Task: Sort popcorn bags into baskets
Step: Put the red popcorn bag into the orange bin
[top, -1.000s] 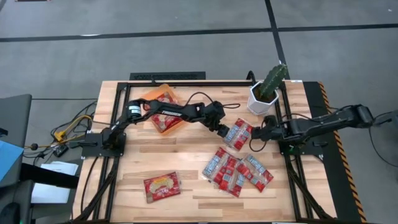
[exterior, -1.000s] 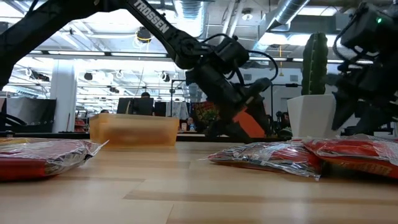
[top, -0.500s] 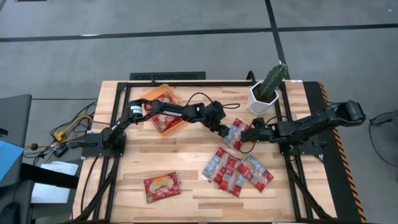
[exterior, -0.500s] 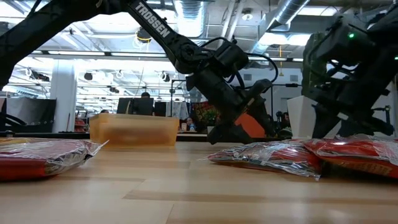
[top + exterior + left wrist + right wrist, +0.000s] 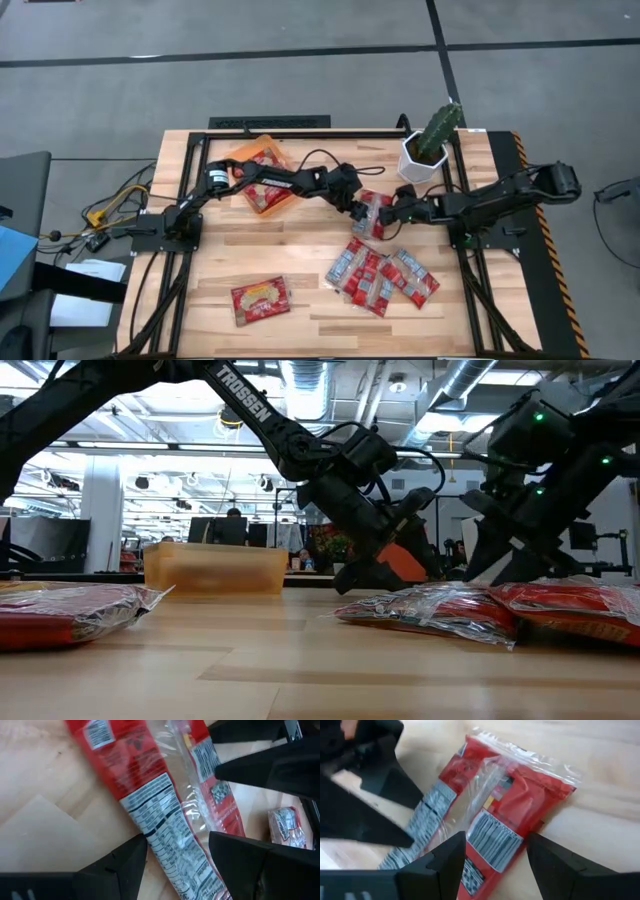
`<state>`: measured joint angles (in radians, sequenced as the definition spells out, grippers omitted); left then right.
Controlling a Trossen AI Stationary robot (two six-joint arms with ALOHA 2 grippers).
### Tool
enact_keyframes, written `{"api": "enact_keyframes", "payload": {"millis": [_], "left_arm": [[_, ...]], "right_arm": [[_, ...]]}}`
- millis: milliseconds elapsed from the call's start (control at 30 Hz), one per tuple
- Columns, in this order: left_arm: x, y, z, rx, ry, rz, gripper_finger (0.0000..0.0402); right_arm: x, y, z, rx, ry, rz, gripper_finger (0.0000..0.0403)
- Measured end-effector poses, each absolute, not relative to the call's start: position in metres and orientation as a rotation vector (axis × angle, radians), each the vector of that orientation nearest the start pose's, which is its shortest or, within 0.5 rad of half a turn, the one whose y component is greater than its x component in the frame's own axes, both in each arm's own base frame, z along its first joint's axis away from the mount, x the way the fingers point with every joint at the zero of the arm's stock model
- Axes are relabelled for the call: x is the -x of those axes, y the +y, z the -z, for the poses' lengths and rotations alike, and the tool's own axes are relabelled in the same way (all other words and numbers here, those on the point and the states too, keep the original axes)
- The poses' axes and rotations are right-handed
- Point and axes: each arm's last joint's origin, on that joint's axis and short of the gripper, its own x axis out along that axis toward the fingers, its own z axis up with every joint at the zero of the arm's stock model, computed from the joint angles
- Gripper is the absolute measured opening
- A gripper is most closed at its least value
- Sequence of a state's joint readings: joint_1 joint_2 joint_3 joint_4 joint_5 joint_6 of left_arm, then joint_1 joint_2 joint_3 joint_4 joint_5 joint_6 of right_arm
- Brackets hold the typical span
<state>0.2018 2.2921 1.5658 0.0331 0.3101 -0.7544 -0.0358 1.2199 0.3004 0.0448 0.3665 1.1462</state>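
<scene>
- Left gripper point(image 5: 358, 209) and right gripper point(image 5: 392, 212) meet from opposite sides at one popcorn bag point(image 5: 373, 214), mid-table, right of centre.
- Left fingers point(image 5: 125, 862) spread wide, straddling the bag's end; right fingers point(image 5: 445, 855) also wide over its other end. Neither clamps it yet.
- Likely both arms crowd it so one braces the flat bag while the other grabs.
- Orange basket point(image 5: 262, 150) at the table's far-left holds bags already; a cluster point(image 5: 378, 275) and a lone bag point(image 5: 260, 299) wait near the front.
- Versus a second ago: right arm reached inward from the table edge; bag shifted slightly, turned more upright in the high view.
</scene>
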Motion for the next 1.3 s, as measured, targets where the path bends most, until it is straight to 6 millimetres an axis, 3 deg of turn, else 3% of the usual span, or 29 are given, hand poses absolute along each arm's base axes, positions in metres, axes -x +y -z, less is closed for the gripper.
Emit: {"api": "enact_keyframes", "payload": {"millis": [267, 667, 967, 1300], "left_arm": [[-0.484, 0.083, -0.123, 0.908, 0.691, -0.144, 0.0167], [-0.484, 0.082, -0.122, 0.869, 0.683, -0.172, 0.001], [-0.484, 0.08, -0.127, 0.905, 0.705, -0.117, 0.0], [-0.487, 0.08, -0.164, 0.803, 0.718, -0.081, 0.0]], "right_arm": [[-0.191, -0.024, -0.117, -0.876, 0.535, 0.798, 0.0234], [-0.19, -0.025, -0.118, -0.893, 0.553, 0.782, 0.0234], [-0.183, -0.024, -0.145, -0.924, 0.438, 0.708, 0.0234], [-0.15, -0.021, -0.178, -0.948, 0.341, 0.657, 0.0234]]}}
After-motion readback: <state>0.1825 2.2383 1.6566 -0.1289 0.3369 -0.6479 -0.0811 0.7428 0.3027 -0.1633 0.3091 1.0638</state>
